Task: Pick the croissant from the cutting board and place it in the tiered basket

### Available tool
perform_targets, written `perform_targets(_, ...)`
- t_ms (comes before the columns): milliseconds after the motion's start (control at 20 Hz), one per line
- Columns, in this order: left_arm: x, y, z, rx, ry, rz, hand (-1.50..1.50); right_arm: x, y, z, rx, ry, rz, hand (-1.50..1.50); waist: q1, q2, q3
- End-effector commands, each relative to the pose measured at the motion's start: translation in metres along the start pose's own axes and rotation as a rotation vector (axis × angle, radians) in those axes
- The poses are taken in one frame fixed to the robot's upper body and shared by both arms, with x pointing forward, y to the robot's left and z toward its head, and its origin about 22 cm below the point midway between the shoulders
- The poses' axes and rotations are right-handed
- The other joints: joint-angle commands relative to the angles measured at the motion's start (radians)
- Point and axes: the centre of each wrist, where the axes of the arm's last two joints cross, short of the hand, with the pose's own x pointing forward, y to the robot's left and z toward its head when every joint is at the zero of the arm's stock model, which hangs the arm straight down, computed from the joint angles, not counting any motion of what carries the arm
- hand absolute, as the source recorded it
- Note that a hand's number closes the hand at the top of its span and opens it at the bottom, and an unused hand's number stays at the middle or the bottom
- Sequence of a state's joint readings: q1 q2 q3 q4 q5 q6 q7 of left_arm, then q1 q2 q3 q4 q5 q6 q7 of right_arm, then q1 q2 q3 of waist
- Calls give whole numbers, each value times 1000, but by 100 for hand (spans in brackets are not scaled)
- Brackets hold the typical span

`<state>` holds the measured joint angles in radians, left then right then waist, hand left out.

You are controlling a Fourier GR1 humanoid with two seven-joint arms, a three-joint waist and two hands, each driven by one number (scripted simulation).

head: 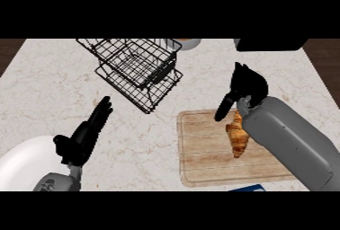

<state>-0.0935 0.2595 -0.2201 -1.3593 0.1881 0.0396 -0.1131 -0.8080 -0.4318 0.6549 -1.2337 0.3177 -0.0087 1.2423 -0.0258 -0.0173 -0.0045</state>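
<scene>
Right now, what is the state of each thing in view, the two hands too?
Croissant: lying on the board, not lifted, partly hidden by the right forearm.
Board: flat on the counter, holding the croissant.
Basket: tilted in this view, nothing seen inside.
Right hand: above the board's far edge, fingers relaxed, holding nothing.
Left hand: open, fingers straight, resting at the lower left.
Plate: at the lower left, nothing on the part that shows.

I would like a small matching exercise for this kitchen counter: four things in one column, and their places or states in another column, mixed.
Things:
1. croissant
2. tiered basket
3. left hand
4. right hand

Places or states:
A. black wire, nothing in it
B. open, resting at the lower left
C. lying on the cutting board
D. above the board's far edge

Pairs: 1-C, 2-A, 3-B, 4-D
</scene>
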Motion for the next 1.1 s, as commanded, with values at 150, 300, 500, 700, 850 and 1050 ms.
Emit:
perform_targets(150,-1,-6,5,-10,-16,0,0,-6,22,-8,69,299,18,-150,4,4,2)
perform_targets(300,8,12,2,-4,0,-11,0,-16,25,-5,57,301,-12,-150,8,6,3)
perform_targets(500,14,-12,-10,-19,-6,9,0,-26,40,0,50,303,12,-150,-3,5,3)
perform_targets(700,12,0,-6,-3,-11,13,0,-37,34,-16,62,376,-12,-150,16,12,3)
perform_targets(850,10,3,-9,-6,5,8,0,-42,51,-5,76,365,-28,-150,3,9,2)
perform_targets(1050,10,-14,-12,-11,-5,-1,0,-48,65,-4,77,377,-56,-150,16,14,4)
